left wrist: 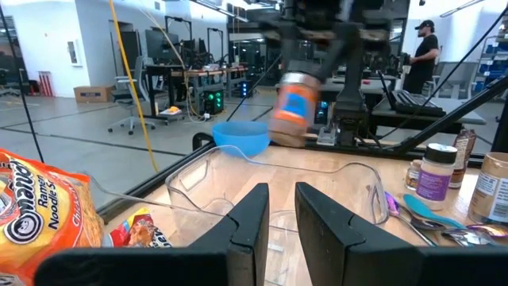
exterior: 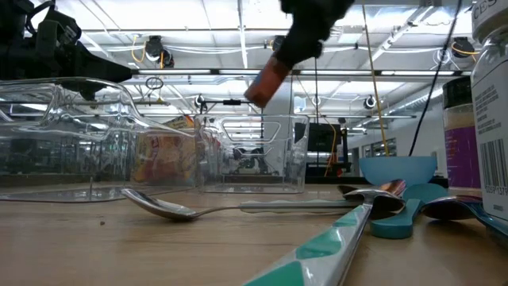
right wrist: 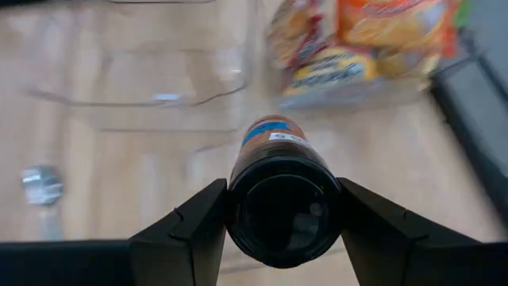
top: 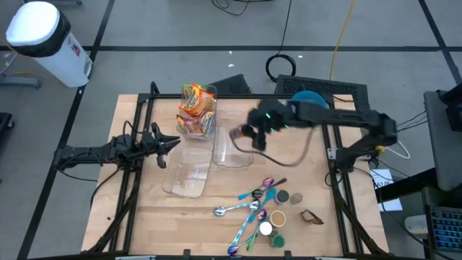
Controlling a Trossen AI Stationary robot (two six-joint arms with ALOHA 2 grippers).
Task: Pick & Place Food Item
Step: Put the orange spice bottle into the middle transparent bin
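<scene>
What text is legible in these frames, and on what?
"Ramen Noodles": on the orange noodle packet in the left wrist view; the brand word above it is "Maruchan".
Jar held in the right gripper: label blurred, unreadable.
Spice bottles: print too small to read.
Nothing else reads.

Left gripper [left wrist: 281,214] jaws nearly closed, lower centre; jar [left wrist: 295,111] held aloft by right gripper [left wrist: 311,59], upper centre; noodles [left wrist: 44,210] lower left.

The wooden bench [top: 144,217] carries three clear plastic bins [top: 232,148], one holding ramen noodle packets [top: 196,108]. Toward its right front lie several spoons [top: 234,209], small spice jars [top: 278,217] and, at the back edge, a blue bowl [top: 310,96].
</scene>
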